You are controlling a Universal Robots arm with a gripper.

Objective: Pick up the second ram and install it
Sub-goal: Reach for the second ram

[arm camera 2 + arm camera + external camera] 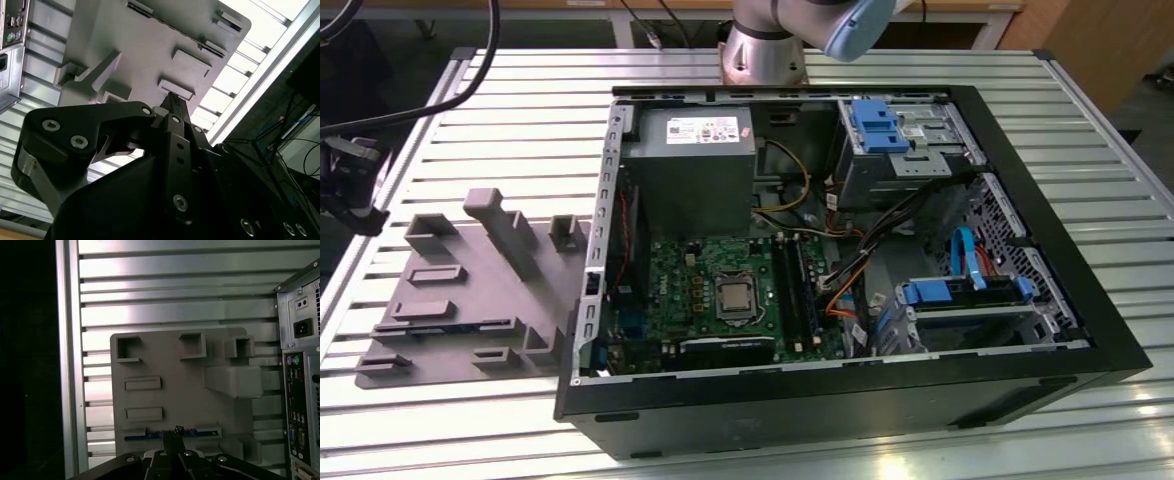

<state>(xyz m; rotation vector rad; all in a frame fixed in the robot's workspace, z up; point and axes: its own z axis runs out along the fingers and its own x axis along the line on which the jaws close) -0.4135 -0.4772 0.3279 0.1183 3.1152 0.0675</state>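
Note:
The second ram [200, 433] lies as a thin blue-black strip in a slot of the grey holder tray [175, 390], near the tray edge closest to my gripper. My gripper [173, 436] hangs well above the tray, and its fingertips line up over the middle of the strip. The fingers [172, 107] are pressed together into one narrow tip with nothing between them. In the exterior view the tray [460, 300] sits to the left of the open computer case, and the green motherboard [707, 290] carries long black memory slots [795, 290].
The computer case [854, 400] stands on a slatted aluminium table [520, 110]; its rear port panel [299, 405] borders the tray. The grey power supply [687, 170], blue drive cages [961, 290] and orange cables [843, 300] crowd the inside. The tray has raised blocks [500, 225].

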